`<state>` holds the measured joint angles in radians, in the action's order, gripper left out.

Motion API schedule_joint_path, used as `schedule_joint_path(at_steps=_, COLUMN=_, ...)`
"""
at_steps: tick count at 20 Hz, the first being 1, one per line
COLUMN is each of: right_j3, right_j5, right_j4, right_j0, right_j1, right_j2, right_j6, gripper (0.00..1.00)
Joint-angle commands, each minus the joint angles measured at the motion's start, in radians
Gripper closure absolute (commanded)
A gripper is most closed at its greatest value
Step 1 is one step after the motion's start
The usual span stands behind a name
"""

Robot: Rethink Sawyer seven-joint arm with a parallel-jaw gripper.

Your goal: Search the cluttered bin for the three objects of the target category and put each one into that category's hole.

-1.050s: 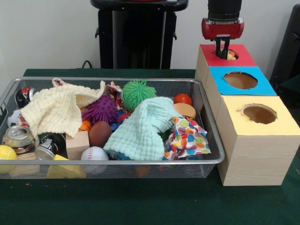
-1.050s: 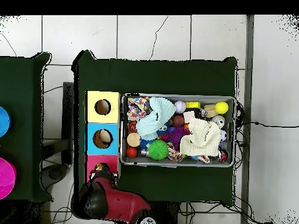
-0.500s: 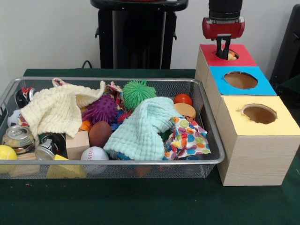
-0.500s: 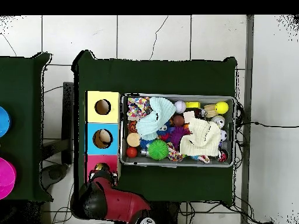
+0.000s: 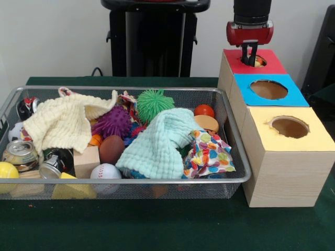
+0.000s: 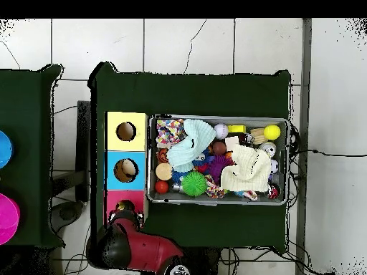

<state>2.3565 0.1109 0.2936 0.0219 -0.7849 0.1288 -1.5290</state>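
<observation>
Hand (image 5: 249, 56) hangs over the red box (image 5: 271, 65), tips at its hole (image 5: 256, 60); a small yellow-orange object shows in the hole, identity unclear. The hand is closed.

Wire bin (image 5: 230, 151) on the green desk (image 5: 157, 225) holds: mint cloth (image 5: 157, 144), cream cloth (image 5: 63, 123), patterned cloth (image 5: 209, 154), green spiky ball (image 5: 154, 102), purple spiky ball (image 5: 112, 122), baseball (image 5: 105, 172), brown ball (image 5: 111, 148), wooden block (image 5: 86, 161), cans (image 5: 21, 154).

Blue box (image 5: 268, 90) and yellow box (image 5: 289, 127): contents not discernible from the front.
</observation>
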Motion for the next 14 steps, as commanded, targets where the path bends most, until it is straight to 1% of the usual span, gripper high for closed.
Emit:
schedule_joint_path(at_steps=1, right_j3=-0.088, right_j5=0.003, right_j4=0.036, right_j0=0.005, right_j1=0.071, right_j2=0.078, right_j6=-0.264, gripper=1.0)
schedule_joint_path(at_steps=4, right_j3=-0.097, right_j5=0.057, right_j4=0.02, right_j0=-0.004, right_j1=0.124, right_j2=0.071, right_j6=-0.265, gripper=1.0)
schedule_joint_path(at_steps=5, right_j3=-0.11, right_j5=0.097, right_j4=0.007, right_j0=0.002, right_j1=0.174, right_j2=0.083, right_j6=-0.272, gripper=1.0)
schedule_joint_path(at_steps=6, right_j3=-0.116, right_j5=0.117, right_j4=0.0, right_j0=0.008, right_j1=0.2, right_j2=0.093, right_j6=-0.278, gripper=1.0)
schedule_joint_path(at_steps=7, right_j3=-0.133, right_j5=0.155, right_j4=-0.014, right_j0=0.014, right_j1=0.241, right_j2=0.102, right_j6=-0.283, gripper=1.0)
schedule_joint_path(at_steps=11, right_j3=-0.172, right_j5=0.24, right_j4=-0.025, right_j0=-0.001, right_j1=0.317, right_j2=0.094, right_j6=-0.292, gripper=1.0)
schedule_joint_path(at_steps=14, right_j3=-0.195, right_j5=0.291, right_j4=-0.038, right_j0=-0.002, right_j1=0.354, right_j2=0.091, right_j6=-0.295, gripper=1.0)
